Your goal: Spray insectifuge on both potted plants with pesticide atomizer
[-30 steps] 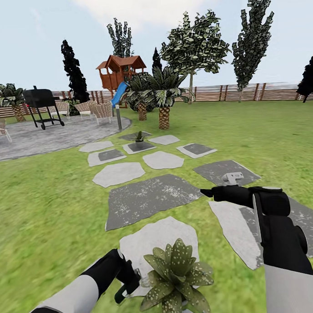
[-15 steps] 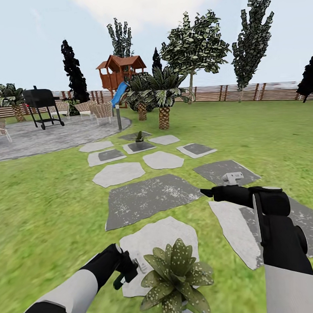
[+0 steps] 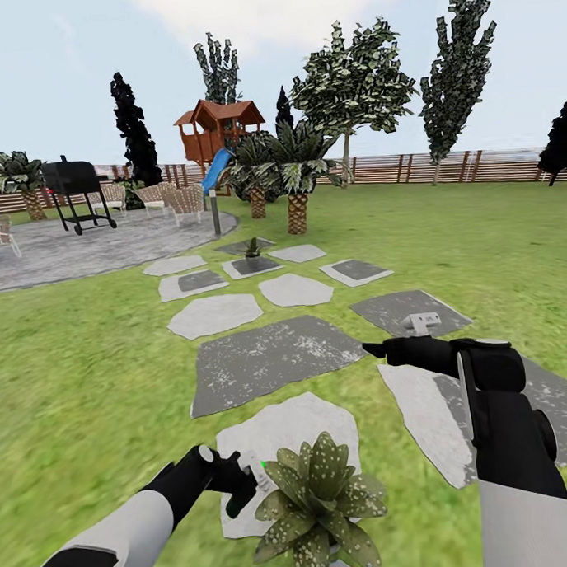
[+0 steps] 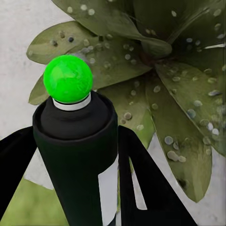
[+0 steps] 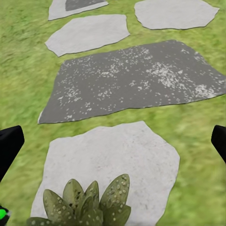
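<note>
Beside near potted plant (image 3: 319,503), on pale stepping stone (image 3: 281,428): left pincer (image 3: 243,486) clamped round pesticide atomizer (image 4: 75,141), green end aimed at speckled leaves. Step in hand, likely: spraying first plant. Right pincer (image 3: 371,347) idle; spread unclear. Next: finish coverage, then reach far potted plant (image 3: 252,248).

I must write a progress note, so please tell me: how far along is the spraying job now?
Done: the left pincer holds the pesticide atomizer. In hand: its green tip points at the near potted plant, whose leaves are white-speckled. Left: the far potted plant on the stepping stones. The right pincer is open and empty.
</note>
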{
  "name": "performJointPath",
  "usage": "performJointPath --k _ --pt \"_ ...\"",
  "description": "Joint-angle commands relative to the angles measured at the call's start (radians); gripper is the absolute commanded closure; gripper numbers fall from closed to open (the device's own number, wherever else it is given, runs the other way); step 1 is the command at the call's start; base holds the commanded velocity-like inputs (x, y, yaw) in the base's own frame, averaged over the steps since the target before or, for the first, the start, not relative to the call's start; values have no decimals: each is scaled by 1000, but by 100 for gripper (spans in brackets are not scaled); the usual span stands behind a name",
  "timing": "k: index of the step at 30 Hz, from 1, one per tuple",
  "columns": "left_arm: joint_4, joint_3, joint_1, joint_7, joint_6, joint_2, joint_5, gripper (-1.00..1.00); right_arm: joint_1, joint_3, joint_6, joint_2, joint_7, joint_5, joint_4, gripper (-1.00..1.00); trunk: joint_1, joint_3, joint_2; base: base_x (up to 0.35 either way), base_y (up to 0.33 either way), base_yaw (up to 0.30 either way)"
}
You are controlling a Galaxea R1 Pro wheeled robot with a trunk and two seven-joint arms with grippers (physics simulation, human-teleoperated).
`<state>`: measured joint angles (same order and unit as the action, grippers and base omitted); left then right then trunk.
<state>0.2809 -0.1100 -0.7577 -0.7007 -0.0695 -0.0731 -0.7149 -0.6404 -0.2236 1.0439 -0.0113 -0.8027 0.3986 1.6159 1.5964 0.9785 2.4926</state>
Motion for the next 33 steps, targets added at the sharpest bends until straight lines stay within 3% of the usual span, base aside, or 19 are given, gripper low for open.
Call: performJointPath --k 1,5,8,12,14,17,25,33 --pt "2 0 0 -12 -5 0 0 100 -1 -2 3 -1 -10 10 1 -100 0 1 0 0 0 0" --pt "1 -2 3 -47 -13 13 -5 100 -1 -2 3 -1 -10 9 1 -100 0 1 0 0 0 0" --pt "-3 -20 6 -54 -71 19 -26 100 -1 -2 3 -1 -10 10 1 -100 0 1 0 0 0 0" --pt "-7 -47 6 -41 -120 10 -60 100 -1 -2 3 -1 -10 10 1 -100 0 1 0 0 0 0" --pt "-8 -83 6 -12 -154 3 -82 100 -1 -2 3 -1 -10 10 1 -100 0 1 0 0 0 0" --pt "-8 -107 7 9 -183 -14 -99 100 -1 -2 3 -1 -10 10 1 -100 0 1 0 0 0 0" --pt "-12 -112 10 34 -190 -35 -102 100 0 -1 3 -1 -10 9 1 -100 0 1 0 0 0 0" --pt "-25 -108 11 56 -184 -28 -94 100 4 0 3 -1 -11 9 1 -100 0 1 0 0 0 0"
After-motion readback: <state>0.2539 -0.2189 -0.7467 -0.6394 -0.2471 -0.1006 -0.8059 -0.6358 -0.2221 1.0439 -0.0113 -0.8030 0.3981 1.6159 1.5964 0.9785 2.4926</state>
